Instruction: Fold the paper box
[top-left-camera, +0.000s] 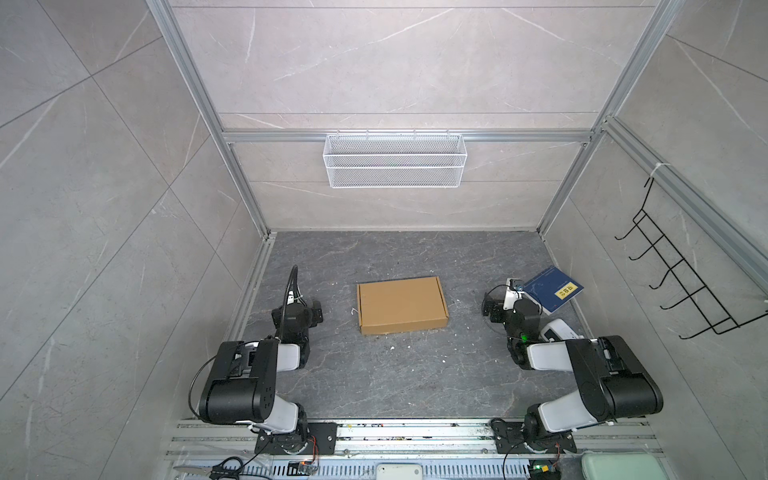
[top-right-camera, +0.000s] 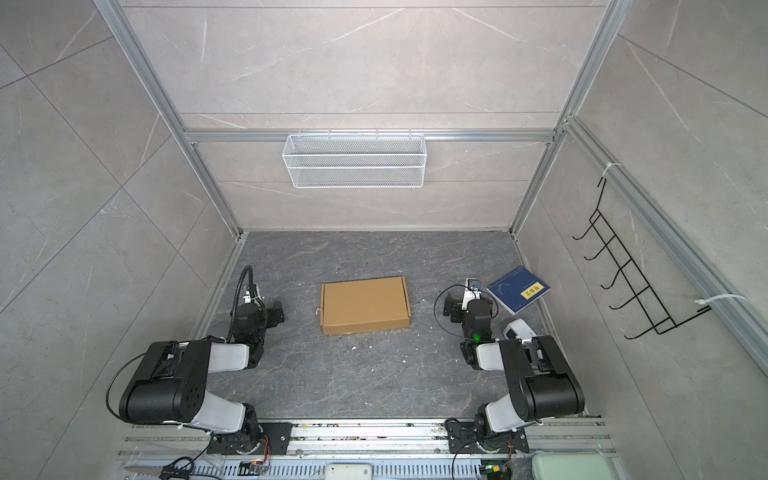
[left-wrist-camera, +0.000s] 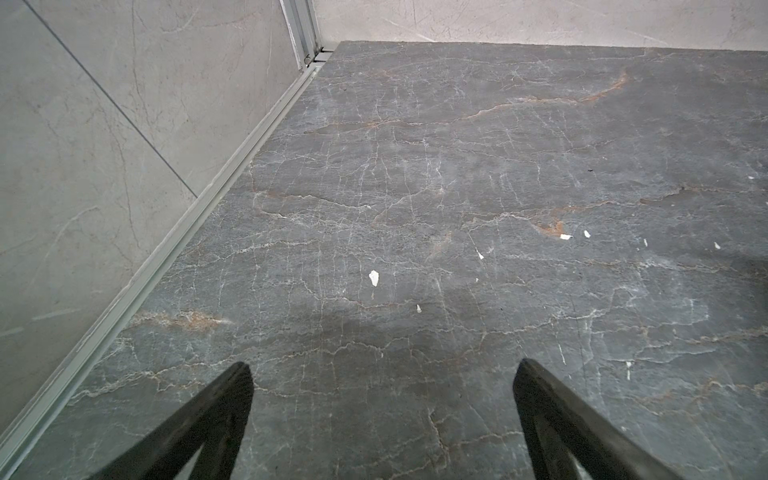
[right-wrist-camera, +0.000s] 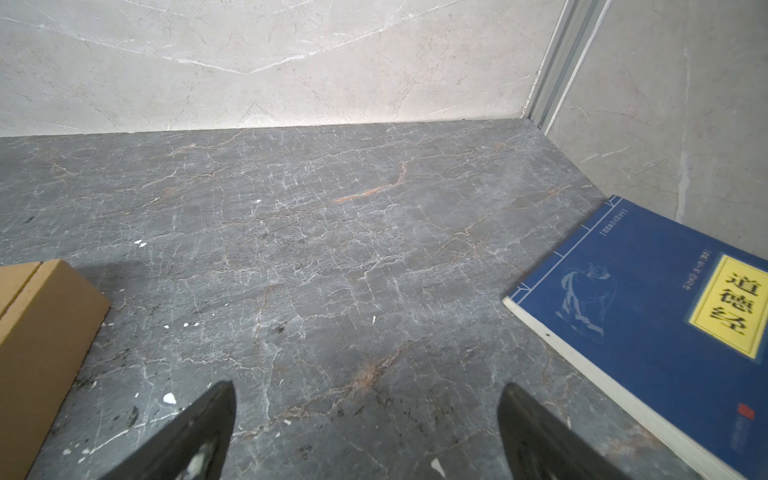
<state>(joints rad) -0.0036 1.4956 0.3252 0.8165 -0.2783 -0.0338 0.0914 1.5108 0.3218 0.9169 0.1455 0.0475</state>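
left hand (left-wrist-camera: 382, 368): jaws wide apart, empty | right hand (right-wrist-camera: 368, 390): jaws wide apart, empty | paper box (top-left-camera: 402, 304): between both hands, touching neither, seemingly folded shut, flat on surface (top-left-camera: 415, 374) | book (right-wrist-camera: 648, 316): near right hand's outer side

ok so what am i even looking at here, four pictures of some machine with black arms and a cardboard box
It is two robot arms mounted at the near edge of a dark stone table. Two pictures look down from two overhead cameras; the other two come from a camera on each arm's wrist. The left end effector and right end effector, the pincers, both stand open and hold nothing. Between the arms lies the brown paper box, apparently folded shut. A blue book lies at the table's right edge.
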